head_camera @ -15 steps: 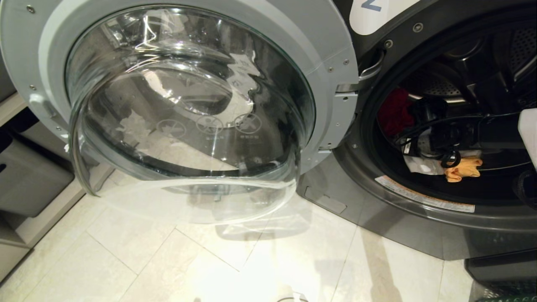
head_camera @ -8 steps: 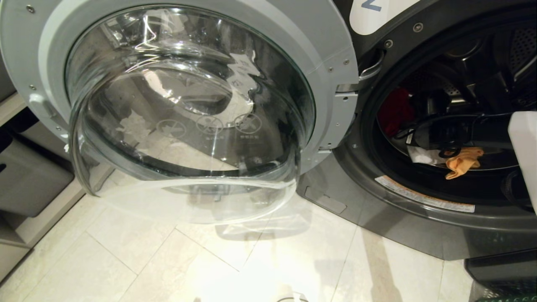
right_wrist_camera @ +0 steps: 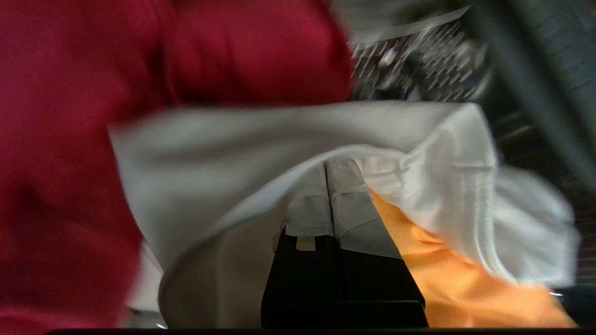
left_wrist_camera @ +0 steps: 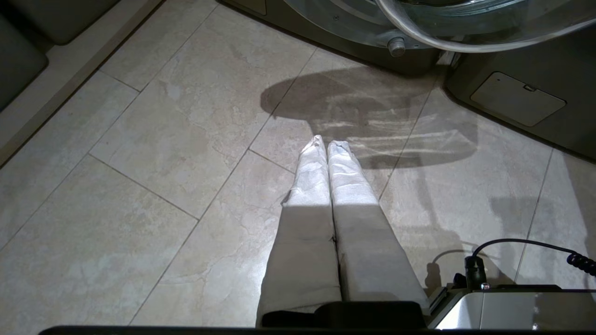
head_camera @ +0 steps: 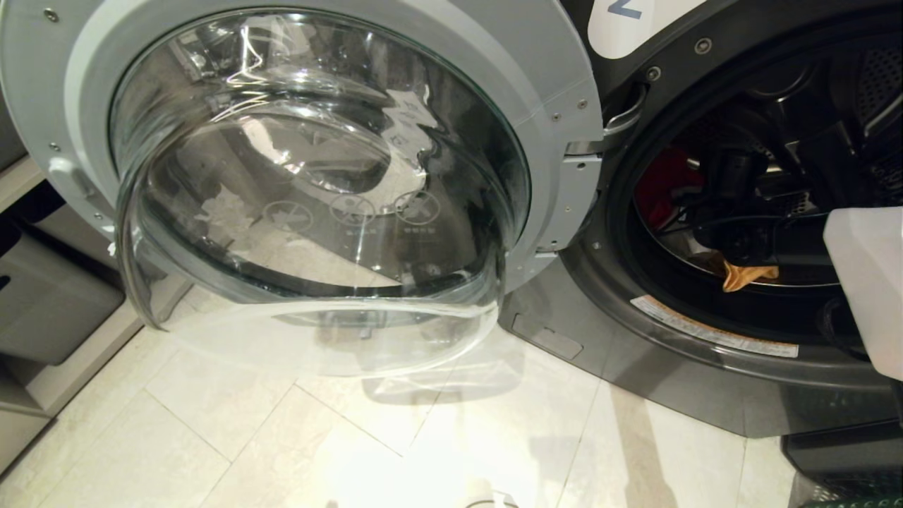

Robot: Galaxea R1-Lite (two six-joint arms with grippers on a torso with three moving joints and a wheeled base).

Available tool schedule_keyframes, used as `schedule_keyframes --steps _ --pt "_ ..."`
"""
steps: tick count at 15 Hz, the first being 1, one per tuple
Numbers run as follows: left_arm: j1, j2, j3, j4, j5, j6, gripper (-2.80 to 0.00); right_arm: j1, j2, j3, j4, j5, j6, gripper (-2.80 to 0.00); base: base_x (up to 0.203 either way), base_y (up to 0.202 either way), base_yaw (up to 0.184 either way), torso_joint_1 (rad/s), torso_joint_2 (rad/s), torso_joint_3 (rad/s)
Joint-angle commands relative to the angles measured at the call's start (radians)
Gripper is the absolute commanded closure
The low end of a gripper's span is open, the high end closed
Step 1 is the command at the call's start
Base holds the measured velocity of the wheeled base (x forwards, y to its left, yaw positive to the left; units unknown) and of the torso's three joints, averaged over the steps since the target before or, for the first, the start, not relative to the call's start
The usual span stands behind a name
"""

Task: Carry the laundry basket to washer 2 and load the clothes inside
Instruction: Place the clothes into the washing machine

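Washer 2 (head_camera: 635, 353) stands with its glass door (head_camera: 317, 176) swung wide open. My right arm (head_camera: 864, 282) reaches into the dark drum. The clothes are inside: a red garment (head_camera: 663, 187) lies at the back and an orange one (head_camera: 748, 274) hangs near the drum's lip. In the right wrist view my right gripper (right_wrist_camera: 328, 165) is shut on the clothes: the white garment (right_wrist_camera: 233, 153) folds over its tips, the orange one (right_wrist_camera: 465, 288) is beside it and the red one (right_wrist_camera: 70, 139) is close ahead. A green sliver of the laundry basket (head_camera: 853, 502) shows on the floor. My left gripper (left_wrist_camera: 326, 142) hangs shut and empty over the tiles.
The open door juts out over the pale tiled floor (head_camera: 282, 437). Grey bins on a low shelf (head_camera: 49, 296) line the left side. A service flap (left_wrist_camera: 517, 97) sits low on the washer front. Part of my base with a black cable (left_wrist_camera: 512, 307) is by the left gripper.
My right arm has pushed further into the drum, its white shell showing more from the right. The orange garment moved left and slightly up; the white one has left the head view.
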Motion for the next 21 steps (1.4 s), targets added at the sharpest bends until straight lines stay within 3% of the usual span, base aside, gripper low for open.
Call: schedule_keyframes --steps 1,6,13,16,21 --pt "0.0 0.0 0.0 0.0 0.0 0.0 0.0 -0.026 0.027 0.007 0.021 0.039 0.006 0.0 0.0 0.0 0.0 0.0 0.0 0.0" --pt "0.0 0.0 -0.001 0.0 0.001 0.0 0.0 -0.046 -0.147 0.084 0.037 0.14 0.034 0.0 0.0 0.0 0.0 0.0 0.0 0.0" --pt "0.0 0.0 0.0 0.0 0.0 0.0 0.0 -0.028 -0.588 0.648 -0.002 0.231 0.065 0.0 0.0 0.0 0.0 0.0 0.0 0.0" --pt "0.0 0.0 0.0 0.0 0.0 0.0 0.0 -0.026 -0.785 0.846 -0.037 0.306 0.06 0.0 0.0 0.0 0.0 0.0 0.0 0.0" --pt "0.0 0.0 0.0 0.0 0.0 0.0 0.0 -0.023 -1.117 1.125 0.007 0.471 -0.058 0.0 0.0 0.0 0.0 0.0 0.0 0.0"
